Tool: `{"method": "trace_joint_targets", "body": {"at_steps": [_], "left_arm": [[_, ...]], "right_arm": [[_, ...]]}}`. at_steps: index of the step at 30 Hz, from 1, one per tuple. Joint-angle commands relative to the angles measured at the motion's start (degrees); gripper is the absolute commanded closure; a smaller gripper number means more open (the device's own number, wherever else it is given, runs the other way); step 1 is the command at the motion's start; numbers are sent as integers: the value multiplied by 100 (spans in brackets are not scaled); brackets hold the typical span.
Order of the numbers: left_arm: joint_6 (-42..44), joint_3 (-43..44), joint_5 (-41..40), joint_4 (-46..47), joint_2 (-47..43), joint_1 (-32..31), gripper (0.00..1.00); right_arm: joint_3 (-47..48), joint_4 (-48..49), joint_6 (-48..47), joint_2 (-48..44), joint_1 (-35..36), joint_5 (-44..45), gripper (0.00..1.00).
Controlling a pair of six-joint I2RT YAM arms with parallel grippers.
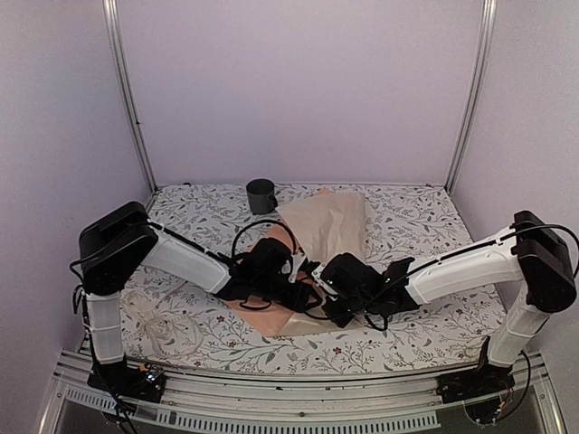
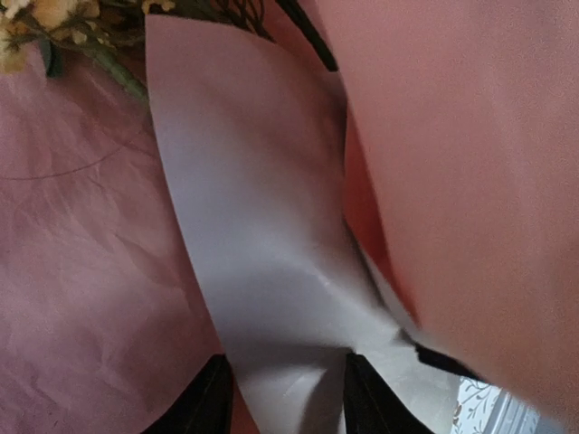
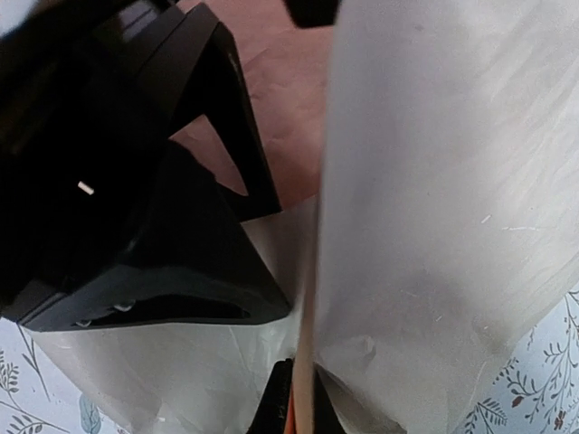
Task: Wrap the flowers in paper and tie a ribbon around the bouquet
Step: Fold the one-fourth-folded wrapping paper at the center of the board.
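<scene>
The paper (image 1: 327,226) lies mid-table, folded over with its cream face up and a peach corner (image 1: 264,314) showing at the front. Both grippers meet at its near edge. My right gripper (image 3: 303,411) is shut on a thin upright edge of the paper (image 3: 434,226). My left gripper (image 2: 288,398) stands with its fingers (image 2: 204,402) apart and a curled cream fold of the paper (image 2: 262,226) filling the gap between them. The flowers (image 2: 41,23) show only in the left wrist view, yellow blossoms and stems at the top left on the peach face. The ribbon (image 1: 161,325) lies loose at the front left.
A dark mug (image 1: 261,194) stands at the back, just left of the paper. The left gripper's black body (image 3: 136,208) sits close beside the right gripper. A floral cloth (image 1: 425,212) covers the table, and metal posts (image 1: 127,90) flank it.
</scene>
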Motion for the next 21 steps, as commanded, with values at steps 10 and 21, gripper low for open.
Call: {"method": "trace_joint_targets", "body": {"at_steps": [10, 21], "left_arm": [[210, -1175, -196, -37, -1664, 324, 31], [-151, -1461, 187, 901, -2297, 942, 19]], "right_arm": [[-168, 779, 91, 748, -28, -708, 100], [-85, 772, 33, 900, -26, -656, 100]]}}
